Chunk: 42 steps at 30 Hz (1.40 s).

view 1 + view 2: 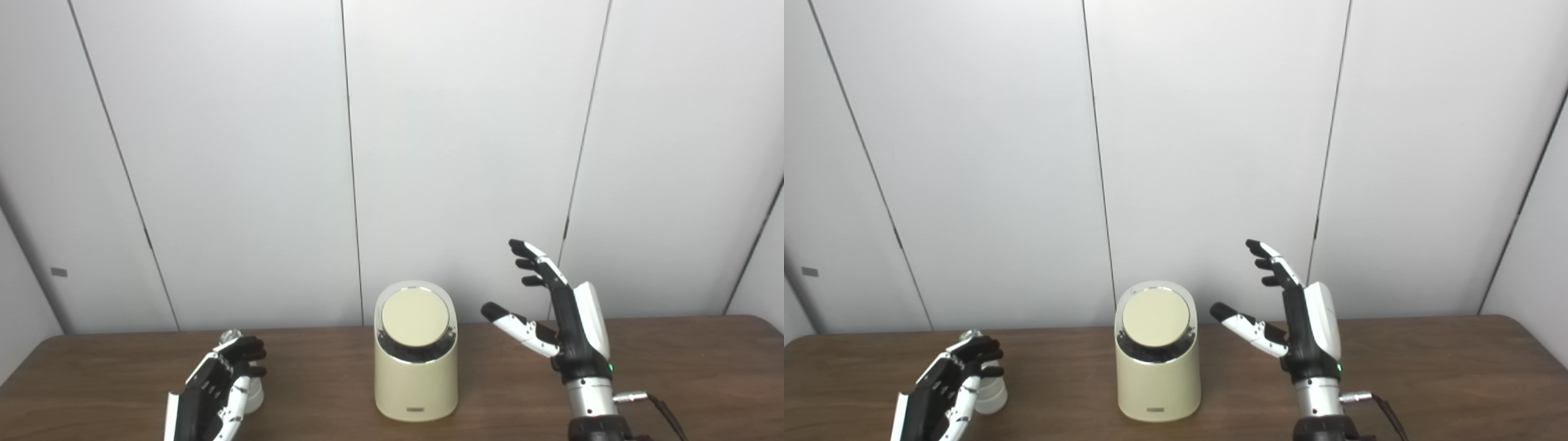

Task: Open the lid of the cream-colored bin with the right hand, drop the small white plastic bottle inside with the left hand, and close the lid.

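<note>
Left eye view: the cream bin, lid closed, stands mid-tabletop; the left hand is in front of the white bottle at left; the right hand hovers beside the bin, fingers spread, holding nothing.

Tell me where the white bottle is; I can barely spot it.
The white bottle stands on the table's left side, behind the left hand's curled fingers, left of the cream bin.

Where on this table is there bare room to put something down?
Bare wood lies between the cream bin and the right hand, and beyond that hand to the table's right edge. A narrower bare strip separates the bin from the left hand. That corner is crowded: the left hand is in front of the white bottle.
</note>
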{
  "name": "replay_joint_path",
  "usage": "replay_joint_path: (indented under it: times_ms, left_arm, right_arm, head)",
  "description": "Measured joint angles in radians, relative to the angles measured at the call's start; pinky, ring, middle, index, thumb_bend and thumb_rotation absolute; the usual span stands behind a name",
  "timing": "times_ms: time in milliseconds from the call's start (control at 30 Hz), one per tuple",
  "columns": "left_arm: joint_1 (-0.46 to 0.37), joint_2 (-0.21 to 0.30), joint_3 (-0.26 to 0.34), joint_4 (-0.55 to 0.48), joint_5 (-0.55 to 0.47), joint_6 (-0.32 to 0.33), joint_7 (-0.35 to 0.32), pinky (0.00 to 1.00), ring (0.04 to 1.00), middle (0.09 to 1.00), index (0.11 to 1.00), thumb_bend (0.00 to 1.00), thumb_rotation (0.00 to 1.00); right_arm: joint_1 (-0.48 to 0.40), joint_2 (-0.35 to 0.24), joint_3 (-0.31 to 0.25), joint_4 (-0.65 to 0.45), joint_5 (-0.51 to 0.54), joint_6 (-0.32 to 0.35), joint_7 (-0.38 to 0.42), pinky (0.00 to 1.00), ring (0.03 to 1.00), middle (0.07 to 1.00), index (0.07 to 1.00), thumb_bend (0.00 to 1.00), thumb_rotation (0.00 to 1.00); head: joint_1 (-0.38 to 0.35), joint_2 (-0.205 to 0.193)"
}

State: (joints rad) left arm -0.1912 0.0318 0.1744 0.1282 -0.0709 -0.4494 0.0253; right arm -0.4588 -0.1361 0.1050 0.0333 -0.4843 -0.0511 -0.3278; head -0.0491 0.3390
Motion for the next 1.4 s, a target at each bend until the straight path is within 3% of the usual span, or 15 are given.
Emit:
replay_joint_path:
  times_ms: [300, 433, 633, 1067, 1400]
  left_arm:
    - [0.000, -0.002, -0.007, 0.000, 0.004, 0.000, 0.004, 0.59, 0.686, 0.697, 0.676, 0.25, 0.37]
    - [0.000, -0.002, -0.007, 0.000, 0.003, 0.000, 0.004, 0.59, 0.687, 0.698, 0.676, 0.25, 0.37]
    - [0.000, -0.004, -0.009, 0.000, 0.001, 0.000, 0.004, 0.60, 0.695, 0.704, 0.678, 0.26, 0.37]
    - [-0.001, -0.007, -0.010, 0.000, 0.002, 0.000, 0.006, 0.60, 0.691, 0.700, 0.675, 0.25, 0.38]
    - [-0.002, -0.015, -0.013, -0.002, 0.030, 0.000, 0.017, 0.59, 0.688, 0.698, 0.674, 0.23, 0.35]
  right_arm:
    - [-0.068, 0.037, 0.014, 0.035, -0.061, 0.062, 0.022, 0.63, 0.776, 0.823, 0.811, 0.91, 0.50]
    - [-0.085, 0.046, 0.027, 0.053, -0.091, 0.102, 0.041, 0.55, 0.722, 0.839, 0.813, 0.95, 0.42]
    - [-0.132, 0.055, 0.047, 0.113, -0.139, 0.143, 0.044, 0.63, 0.783, 0.847, 0.823, 0.95, 0.38]
    - [-0.186, 0.067, 0.065, 0.264, -0.182, 0.205, 0.039, 0.64, 0.802, 0.857, 0.843, 0.93, 0.37]
    - [-0.210, 0.047, 0.103, 0.312, -0.185, 0.207, 0.026, 0.70, 0.836, 0.878, 0.875, 1.00, 0.38]
  head:
    - [0.005, 0.003]
    - [0.006, 0.005]
    - [0.009, 0.003]
    - [0.014, 0.002]
    - [0.020, 0.002]
